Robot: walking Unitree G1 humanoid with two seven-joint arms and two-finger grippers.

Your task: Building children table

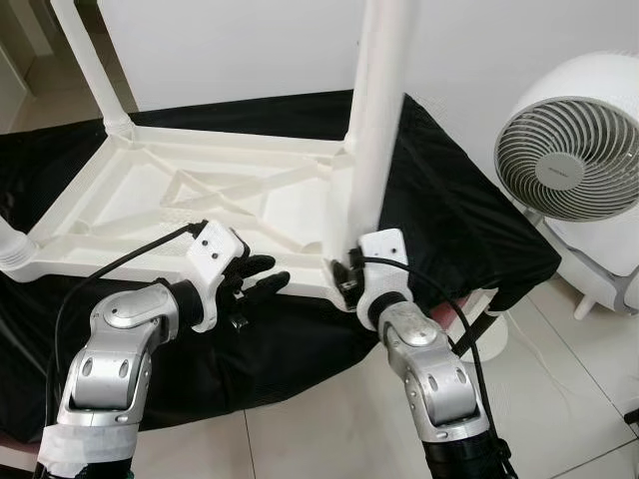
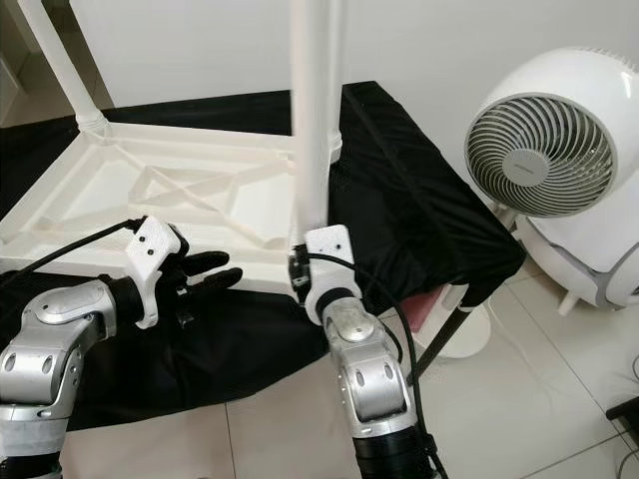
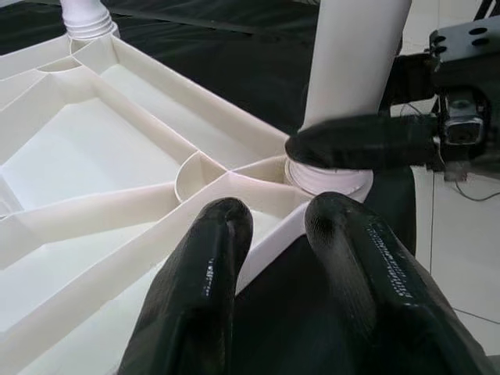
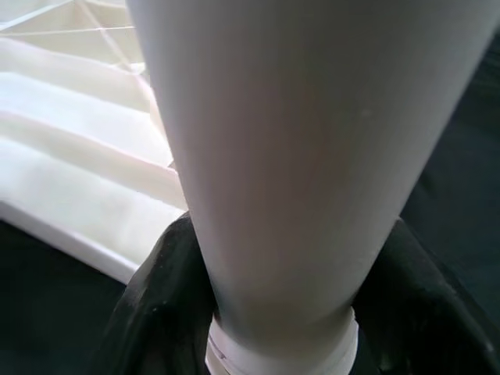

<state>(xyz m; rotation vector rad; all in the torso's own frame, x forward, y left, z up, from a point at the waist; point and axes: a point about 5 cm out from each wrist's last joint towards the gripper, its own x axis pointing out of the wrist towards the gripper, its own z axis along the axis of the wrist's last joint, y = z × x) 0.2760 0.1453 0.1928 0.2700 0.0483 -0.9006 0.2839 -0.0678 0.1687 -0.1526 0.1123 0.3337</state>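
Leg: table leg stands upright in your near-right corner socket of the upturned tabletop.
Right gripper: fingers clamp its base.
Left gripper: fingers apart, just beside, empty.

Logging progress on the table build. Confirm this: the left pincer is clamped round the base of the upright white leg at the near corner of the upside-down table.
Wrong arm. The right pincer grips the base of the leg, as the right wrist view shows. The left pincer hovers open by the table edge.
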